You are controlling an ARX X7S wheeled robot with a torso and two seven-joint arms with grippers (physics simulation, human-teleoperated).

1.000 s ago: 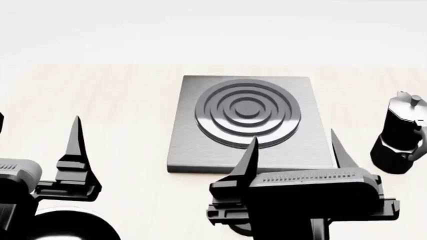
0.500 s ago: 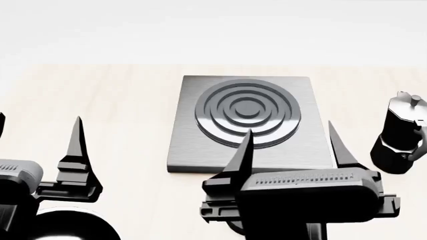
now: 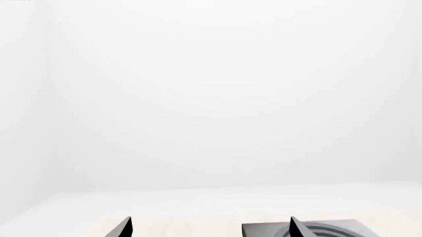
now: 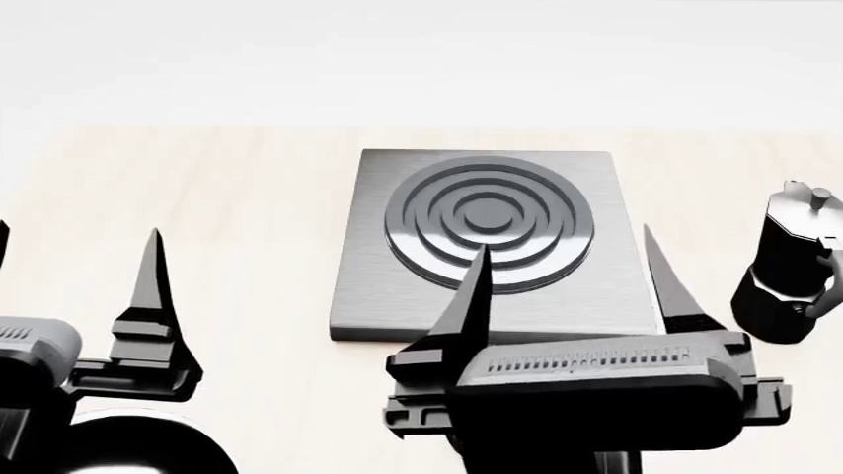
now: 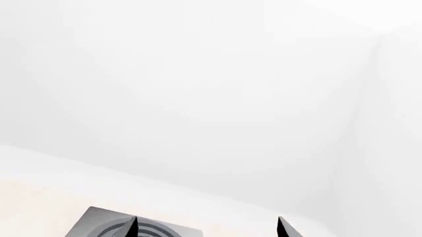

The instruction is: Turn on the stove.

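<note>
**Open gripper poised at the stove's near edge**

We see a pale wooden table (image 4: 197, 217) with the grey stove (image 4: 382, 286) at its centre, ringed burner (image 4: 488, 222) facing up. Our right gripper (image 4: 564, 286) hovers over the slab's near edge, jaws spread wide and empty. Our left gripper (image 4: 79, 276) hangs apart to the left, one fingertip (image 4: 153, 267) in head view; the wrist view shows both tips parted. A black moka pot (image 4: 791, 267) stands right of the stove.

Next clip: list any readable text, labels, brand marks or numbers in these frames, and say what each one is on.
None can be read in any view.
The stove, the moka pot and the right tool show no lettering.
The ribbed strip on the right arm is a plain pattern, not text.
</note>
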